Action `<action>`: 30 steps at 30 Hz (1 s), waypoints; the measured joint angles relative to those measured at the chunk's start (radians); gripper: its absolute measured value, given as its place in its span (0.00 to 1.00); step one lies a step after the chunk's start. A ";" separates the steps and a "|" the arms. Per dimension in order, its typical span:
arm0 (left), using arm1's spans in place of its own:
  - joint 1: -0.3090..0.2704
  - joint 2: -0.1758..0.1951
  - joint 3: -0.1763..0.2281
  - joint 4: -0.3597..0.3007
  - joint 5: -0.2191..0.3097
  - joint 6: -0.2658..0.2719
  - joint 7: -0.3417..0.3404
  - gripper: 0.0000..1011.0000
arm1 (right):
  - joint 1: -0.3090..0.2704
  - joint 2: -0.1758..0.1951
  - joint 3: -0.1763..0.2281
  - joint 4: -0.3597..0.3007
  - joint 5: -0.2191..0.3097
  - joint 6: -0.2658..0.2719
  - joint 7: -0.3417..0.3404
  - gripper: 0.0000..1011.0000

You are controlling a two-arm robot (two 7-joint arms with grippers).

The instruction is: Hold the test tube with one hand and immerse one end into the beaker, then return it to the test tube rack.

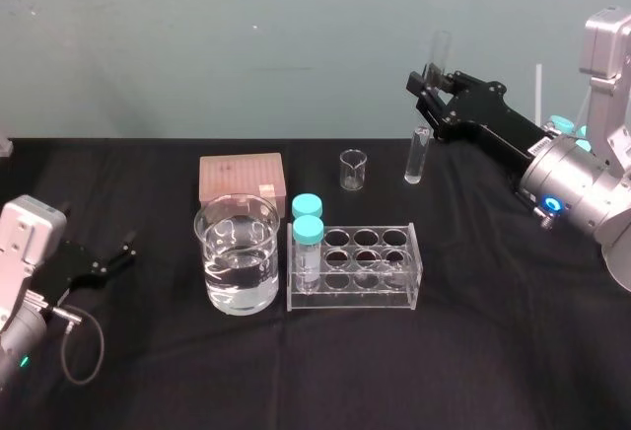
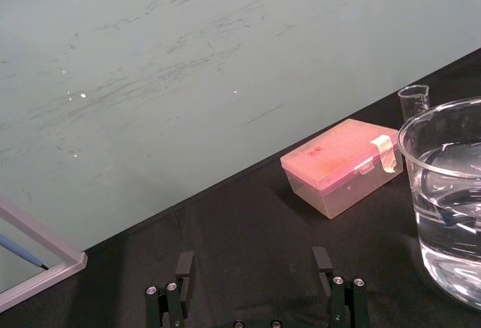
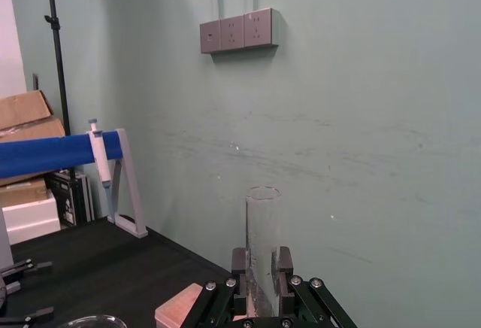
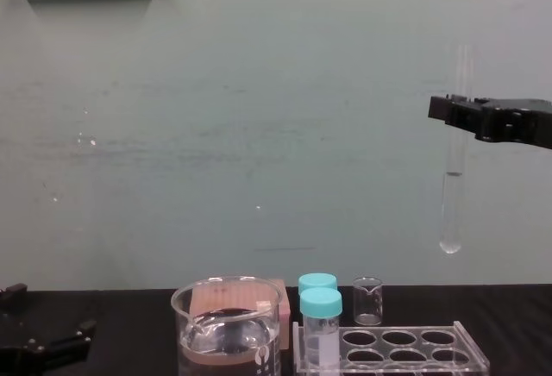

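My right gripper [image 1: 430,87] is shut on the test tube [image 1: 417,159], a long clear tube held roughly upright high above the table, right of and behind the test tube rack [image 1: 404,292]. In the chest view the test tube [image 4: 450,212] hangs from the right gripper [image 4: 454,110], its rounded end well above the test tube rack [image 4: 470,360]. Up close, the right gripper [image 3: 262,268] clamps the test tube [image 3: 262,215] between both fingers. The beaker [image 1: 237,252], partly filled with water, stands left of the rack. My left gripper [image 1: 110,264] rests open at the table's left.
Two teal-capped vials [image 1: 308,235] stand in the rack's left end. A tiny beaker [image 1: 353,170] and a pink box [image 1: 242,179] sit behind. The left wrist view shows the left gripper [image 2: 254,268], the pink box [image 2: 342,166] and the beaker [image 2: 443,192].
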 joint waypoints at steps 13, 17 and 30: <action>0.000 0.000 0.000 0.000 0.000 0.000 0.000 0.99 | 0.022 -0.021 -0.026 0.028 -0.005 0.016 0.003 0.22; 0.000 0.000 0.000 0.000 0.000 0.000 0.000 0.99 | 0.056 -0.045 -0.053 0.052 -0.007 0.005 0.030 0.22; 0.000 0.000 0.000 0.000 0.000 0.000 0.000 0.99 | 0.186 -0.158 -0.184 0.145 0.017 -0.046 0.186 0.22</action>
